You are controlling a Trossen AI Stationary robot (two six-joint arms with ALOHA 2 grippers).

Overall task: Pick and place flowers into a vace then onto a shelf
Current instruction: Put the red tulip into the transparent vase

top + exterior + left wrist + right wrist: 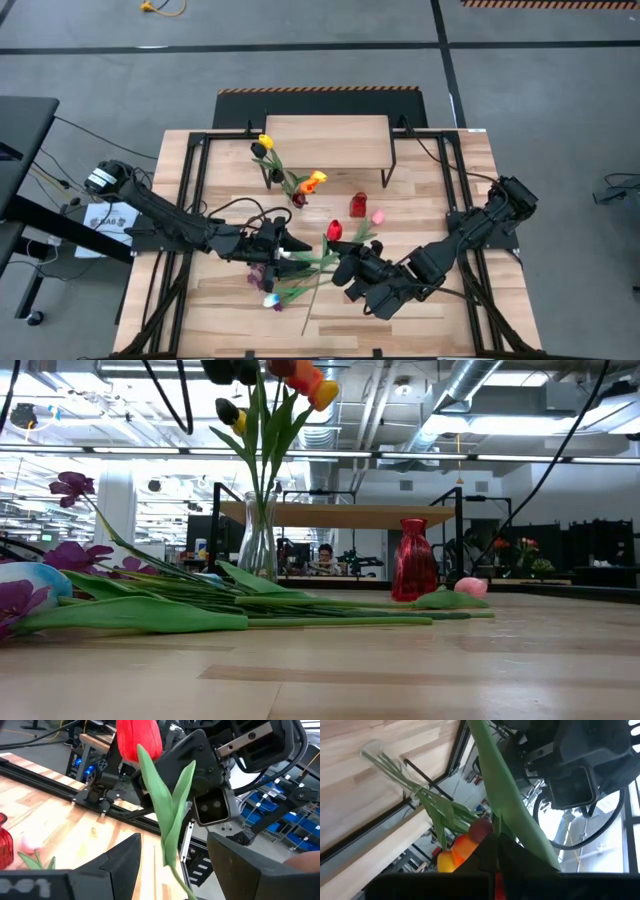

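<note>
Two vases stand on the bench in front of the shelf [326, 140]: a clear glass vase [257, 538] holding several tulips, and a red vase [358, 204] with nothing visible in it. Right gripper [343, 268] is clenched on the stem of a red tulip [334, 231] at mid-bench. Left gripper [287, 252] is released, just beside that tulip, above the loose flowers [292, 290].

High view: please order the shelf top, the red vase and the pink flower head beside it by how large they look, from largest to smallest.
1. Shelf top, clearly the largest.
2. Red vase.
3. Pink flower head, which looks clearly smaller than the vase.
</note>
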